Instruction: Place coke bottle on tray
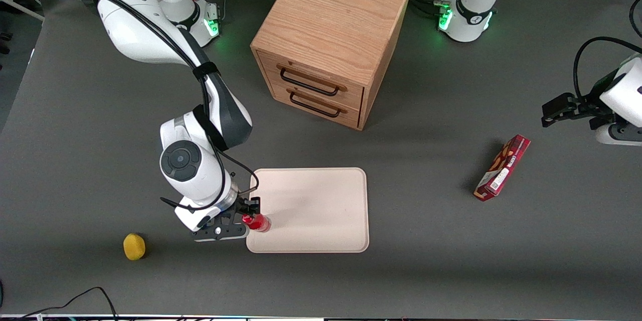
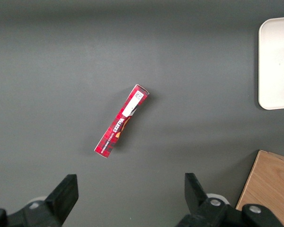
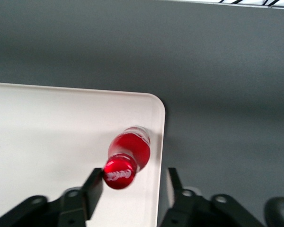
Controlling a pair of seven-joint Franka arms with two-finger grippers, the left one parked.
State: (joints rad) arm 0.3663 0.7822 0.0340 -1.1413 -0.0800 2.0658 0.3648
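Looking down from the front camera, we see the gripper [image 1: 249, 219] hanging over the tray [image 1: 321, 210] at the corner nearest the camera on the working arm's end. The bottle [image 1: 258, 222] stands on the tray just inside that corner, close to the rim.

From the right wrist camera, the bottle [image 3: 127, 158] appears from above, its red cap facing up and its base resting on the tray [image 3: 47, 142]. The gripper [image 3: 132, 187] has its jaws spread: one finger [image 3: 93, 188] sits just beside the cap, and we cannot tell whether it touches; the other finger [image 3: 174, 185] is apart from the bottle, above the tray's rim.

Taking the tray as the clock centre in the front view, the wooden cabinet [image 1: 331, 40] sits at 12 o'clock, the yellow ball [image 1: 134, 247] near 8 o'clock, and the red snack box [image 1: 502, 167] at about 3 o'clock, toward the parked arm's end.
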